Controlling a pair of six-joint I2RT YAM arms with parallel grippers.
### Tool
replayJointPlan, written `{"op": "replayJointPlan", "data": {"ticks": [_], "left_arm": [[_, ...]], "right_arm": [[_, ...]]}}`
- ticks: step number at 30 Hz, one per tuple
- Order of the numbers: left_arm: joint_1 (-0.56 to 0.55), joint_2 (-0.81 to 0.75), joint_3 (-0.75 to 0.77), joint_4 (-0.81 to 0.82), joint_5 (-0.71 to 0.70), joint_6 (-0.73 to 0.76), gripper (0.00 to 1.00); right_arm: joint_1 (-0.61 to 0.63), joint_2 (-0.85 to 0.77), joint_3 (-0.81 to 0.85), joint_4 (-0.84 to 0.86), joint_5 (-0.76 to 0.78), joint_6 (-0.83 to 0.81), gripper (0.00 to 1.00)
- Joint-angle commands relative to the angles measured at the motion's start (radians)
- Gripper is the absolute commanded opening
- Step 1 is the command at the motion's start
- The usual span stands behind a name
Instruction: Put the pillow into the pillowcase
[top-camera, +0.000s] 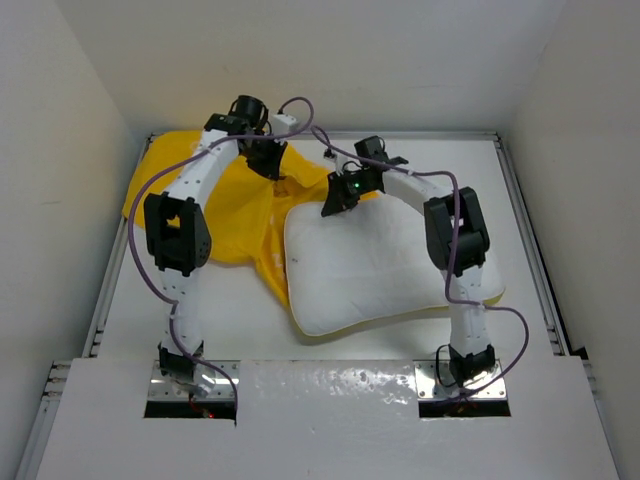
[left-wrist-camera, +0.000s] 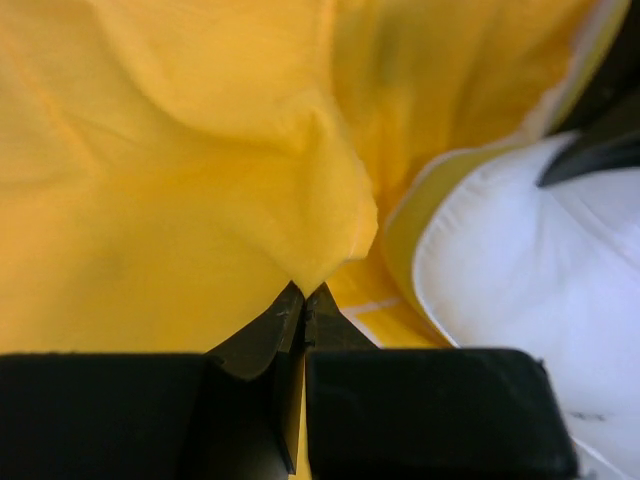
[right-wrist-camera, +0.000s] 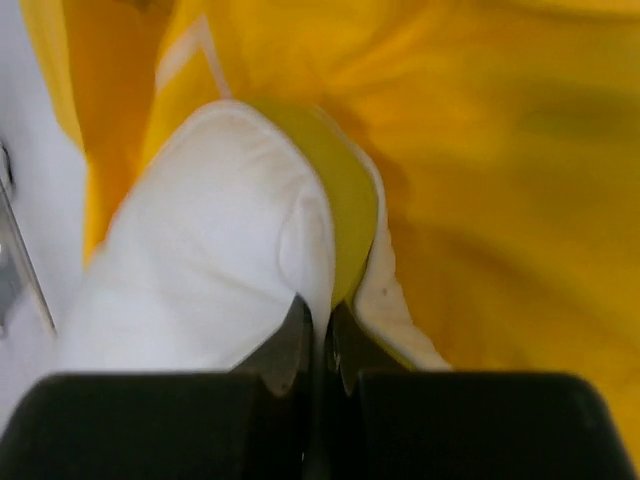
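The white pillow (top-camera: 375, 268) lies on the table in front of the right arm, its far left corner resting against the yellow pillowcase (top-camera: 240, 215). The pillowcase spreads rumpled over the far left of the table. My left gripper (top-camera: 270, 163) is shut on a raised fold of the pillowcase (left-wrist-camera: 200, 200), with the pillow (left-wrist-camera: 520, 290) to its right. My right gripper (top-camera: 335, 203) is shut on the pillow's far corner (right-wrist-camera: 220, 250), pinching white fabric at the yellow edge seam (right-wrist-camera: 350, 210); yellow pillowcase cloth (right-wrist-camera: 500, 180) lies beyond it.
White walls enclose the table on the left, far side and right. A metal rail (top-camera: 530, 250) runs along the right edge of the table. Purple cables (top-camera: 300, 105) loop above both arms.
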Motion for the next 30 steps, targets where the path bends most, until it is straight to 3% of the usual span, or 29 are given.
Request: {"op": "replayJointPlan", "data": {"ticks": [1, 3, 4, 7, 13, 17, 22, 23, 24, 25, 26, 28, 30], "left_arm": [[-0.010, -0.082, -0.024, -0.103, 0.134, 0.099, 0.00], [-0.014, -0.097, -0.041, -0.130, 0.143, 0.126, 0.00], [-0.014, -0.115, -0.047, -0.135, 0.160, 0.149, 0.00], [-0.014, -0.161, -0.078, -0.118, 0.218, 0.175, 0.00], [-0.022, -0.205, -0.171, -0.100, 0.288, 0.210, 0.00], [-0.012, -0.220, -0.219, -0.116, 0.240, 0.238, 0.00], [0.024, -0.240, -0.285, -0.103, 0.139, 0.275, 0.00], [0.025, -0.238, -0.297, -0.084, 0.116, 0.270, 0.00], [0.025, -0.232, -0.310, -0.060, 0.085, 0.243, 0.09], [0.025, -0.229, -0.325, -0.005, 0.078, 0.224, 0.33], [0.025, -0.228, -0.325, 0.020, 0.074, 0.207, 0.43], [0.027, -0.229, -0.281, 0.060, 0.064, 0.138, 0.68], [0.048, -0.240, -0.223, 0.058, 0.050, 0.076, 0.76]], "right_arm": [[-0.007, -0.194, -0.206, 0.581, -0.036, 0.385, 0.00], [-0.005, -0.225, -0.328, 0.881, 0.042, 0.637, 0.00], [-0.004, -0.194, -0.310, 0.993, 0.067, 0.680, 0.00], [0.004, -0.082, -0.148, 0.914, 0.151, 0.746, 0.00], [-0.008, 0.001, -0.126, 0.989, 0.379, 0.873, 0.00], [-0.080, 0.041, -0.120, 1.069, 0.380, 1.066, 0.00], [-0.160, -0.009, -0.174, 1.063, 0.484, 1.000, 0.00], [-0.162, -0.003, -0.107, 1.030, 0.458, 0.948, 0.12], [-0.157, 0.032, -0.044, 0.899, 0.403, 0.792, 0.58], [-0.152, 0.055, 0.098, 0.811, 0.280, 0.719, 0.75], [-0.148, 0.066, 0.144, 0.710, 0.253, 0.652, 0.99], [-0.126, -0.024, 0.118, 0.542, 0.248, 0.443, 0.99], [-0.105, -0.232, -0.090, 0.584, 0.337, 0.259, 0.99]]}}
